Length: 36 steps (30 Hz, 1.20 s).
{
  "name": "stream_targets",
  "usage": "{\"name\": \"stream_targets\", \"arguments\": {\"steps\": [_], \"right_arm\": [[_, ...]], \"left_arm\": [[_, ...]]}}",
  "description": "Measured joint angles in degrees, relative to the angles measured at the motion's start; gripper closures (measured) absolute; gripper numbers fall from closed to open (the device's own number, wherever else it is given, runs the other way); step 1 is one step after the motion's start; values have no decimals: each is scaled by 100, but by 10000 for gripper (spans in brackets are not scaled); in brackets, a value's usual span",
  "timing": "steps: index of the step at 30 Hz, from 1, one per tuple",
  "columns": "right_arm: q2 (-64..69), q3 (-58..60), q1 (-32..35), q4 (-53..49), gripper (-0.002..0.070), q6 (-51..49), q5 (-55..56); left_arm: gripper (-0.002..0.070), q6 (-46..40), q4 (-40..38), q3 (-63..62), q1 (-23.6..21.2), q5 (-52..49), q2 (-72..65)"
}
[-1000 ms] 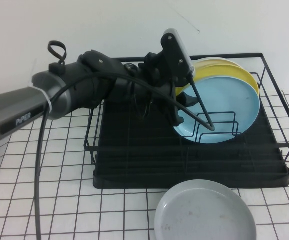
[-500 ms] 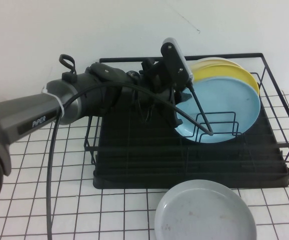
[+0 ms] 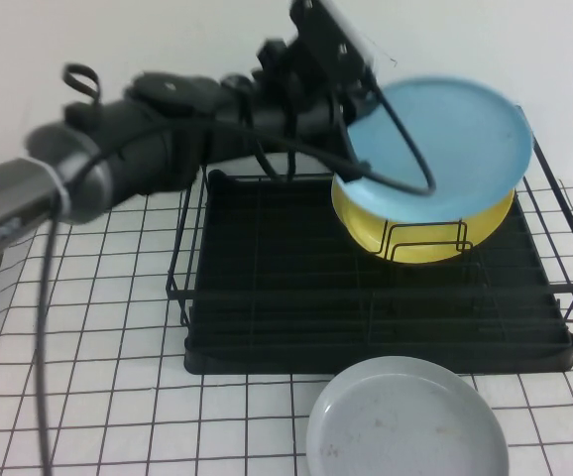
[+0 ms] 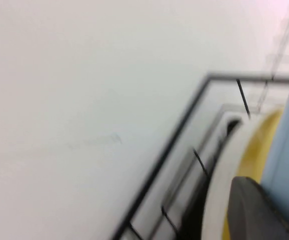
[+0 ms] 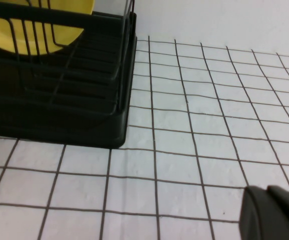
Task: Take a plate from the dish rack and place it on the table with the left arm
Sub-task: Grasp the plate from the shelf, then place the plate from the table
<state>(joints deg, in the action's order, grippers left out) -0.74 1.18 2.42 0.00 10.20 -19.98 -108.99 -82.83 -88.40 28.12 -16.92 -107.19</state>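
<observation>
Currently table [image 3: 118,327] carries the dish rack [image 3: 267,327]; grey plate [image 3: 405,421] lies in front, cut off by the frame edge. Left arm [image 3: 138,159] is motion-blurred. Left gripper [image 3: 351,149] is clamped on the plate [image 3: 445,139], raised above the rack, hiding part of the yellow plate [image 3: 415,233]. Right gripper [image 5: 274,212]: only a dark corner visible, low beside the rack, shut on nothing.

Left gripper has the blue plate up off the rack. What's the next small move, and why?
Probably swing the left gripper toward the robot, since the round light blue plate hangs above the yellow plate in the black wire dish rack. Avoid the grey plate. The right gripper is low over the table.
</observation>
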Motion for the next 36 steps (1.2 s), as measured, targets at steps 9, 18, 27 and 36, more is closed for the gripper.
{"name": "stream_targets", "arguments": {"steps": [9, 18, 27, 36], "right_arm": [[0, 0, 0, 0, 680, 0, 0], [0, 0, 0, 0, 680, 0, 0], [0, 0, 0, 0, 680, 0, 0], [0, 0, 0, 0, 680, -12, 0]], "left_arm": [[645, 2971, 1188, -4, -50, -651, 1485], [645, 6865, 3988, 164, -35, -3880, 1888], [645, 7147, 4034, 2110, 368, -2796, 1846], [645, 7160, 3971, 3074, 755, -1088, 1830]]}}
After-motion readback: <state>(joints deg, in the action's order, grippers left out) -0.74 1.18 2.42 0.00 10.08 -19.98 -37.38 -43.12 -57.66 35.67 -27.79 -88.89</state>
